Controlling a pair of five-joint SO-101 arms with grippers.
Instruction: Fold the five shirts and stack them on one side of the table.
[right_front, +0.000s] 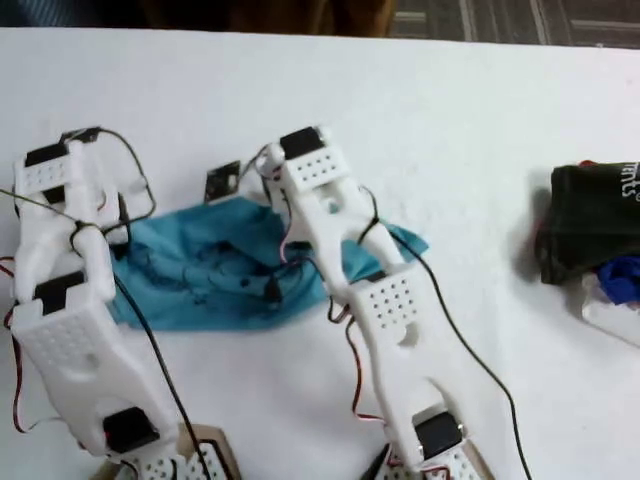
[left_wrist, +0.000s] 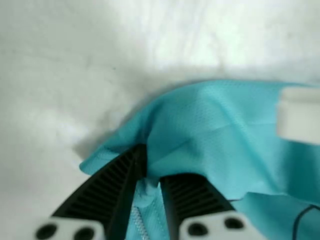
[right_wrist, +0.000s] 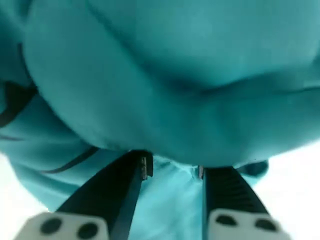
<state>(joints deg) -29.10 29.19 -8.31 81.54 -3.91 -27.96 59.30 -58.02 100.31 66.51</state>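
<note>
A teal shirt (right_front: 200, 280) lies crumpled on the white table (right_front: 450, 130) between my two arms. In the left wrist view my left gripper (left_wrist: 152, 177) is shut on a raised corner of the teal shirt (left_wrist: 220, 130), lifting a ridge of cloth just off the table. My right gripper (right_wrist: 173, 171) is pressed into the teal shirt (right_wrist: 165, 75) near its middle. Its black fingers (right_wrist: 125, 187) stand apart with cloth lying between them and a thick fold bulging just past the tips.
A stack of folded shirts (right_front: 590, 225), dark on top with blue and white below, sits at the table's right edge. Arm cables trail over the teal cloth. Bare table lies at the back and between the shirt and the stack.
</note>
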